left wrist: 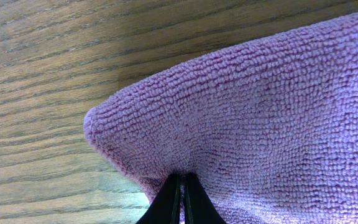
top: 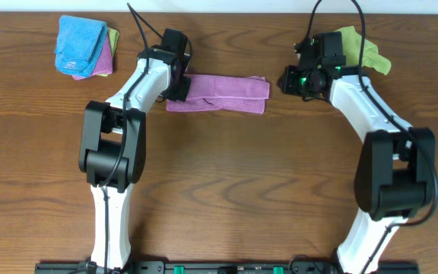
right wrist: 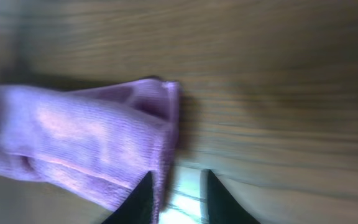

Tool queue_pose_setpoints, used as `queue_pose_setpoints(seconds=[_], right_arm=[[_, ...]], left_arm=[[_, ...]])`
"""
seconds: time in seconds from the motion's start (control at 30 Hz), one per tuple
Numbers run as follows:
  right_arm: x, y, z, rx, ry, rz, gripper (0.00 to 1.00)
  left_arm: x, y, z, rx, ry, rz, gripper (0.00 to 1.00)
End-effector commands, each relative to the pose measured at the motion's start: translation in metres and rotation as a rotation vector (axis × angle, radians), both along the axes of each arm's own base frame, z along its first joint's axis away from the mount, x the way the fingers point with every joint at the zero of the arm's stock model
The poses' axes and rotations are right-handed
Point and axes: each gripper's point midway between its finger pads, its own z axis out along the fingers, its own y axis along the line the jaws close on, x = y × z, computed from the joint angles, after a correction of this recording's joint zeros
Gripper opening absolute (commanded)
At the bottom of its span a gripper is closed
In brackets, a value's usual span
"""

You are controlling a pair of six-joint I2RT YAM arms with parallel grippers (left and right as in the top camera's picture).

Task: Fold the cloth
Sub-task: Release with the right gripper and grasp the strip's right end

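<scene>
Cloth (top: 226, 93) folded into a long strip, lying across the far middle of the table (top: 219, 183).
My left gripper (left wrist: 180, 200) is pinched tight on its left end; my right gripper (right wrist: 178, 199) stands partly apart, empty, just off its right end. A green cloth (top: 363, 49) lies by my right wrist.

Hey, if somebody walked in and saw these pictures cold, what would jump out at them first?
The purple cloth stands out, folded into a long strip mid-table. The left gripper pinches its left end, jaws shut on the fabric, while the right gripper sits at its right end with jaws apart. Next come a lime-green cloth behind the right arm and a blue-topped stack of cloths at the far left.
</scene>
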Motion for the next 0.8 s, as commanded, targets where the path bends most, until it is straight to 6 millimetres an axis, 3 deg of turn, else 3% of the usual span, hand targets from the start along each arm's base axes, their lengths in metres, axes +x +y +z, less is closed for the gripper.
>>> queue_pose_setpoints(seconds=[0.0, 0.07, 0.27, 0.47, 0.57, 0.77], right_arm=[[-0.004, 0.02, 0.003, 0.211, 0.05, 0.062, 0.44], [-0.012, 0.021, -0.003, 0.291, 0.103, 0.078, 0.64], [-0.029, 0.02, -0.019, 0.447, 0.22, 0.104, 0.63], [-0.035, 0.033, -0.034, 0.503, 0.259, 0.14, 0.72], [-0.031, 0.034, -0.046, 0.508, 0.265, 0.127, 0.78], [-0.019, 0.039, -0.073, 0.548, 0.289, 0.068, 0.76]], left_arm=[[-0.013, 0.017, -0.019, 0.041, 0.065, 0.01, 0.06], [-0.013, 0.016, -0.019, 0.04, 0.065, 0.01, 0.06], [-0.012, 0.016, -0.019, 0.039, 0.061, 0.01, 0.06], [-0.01, 0.016, -0.019, 0.037, 0.054, 0.01, 0.06], [-0.011, 0.012, -0.019, 0.017, 0.059, 0.006, 0.06], [-0.011, 0.009, -0.019, -0.003, 0.059, 0.001, 0.06]])
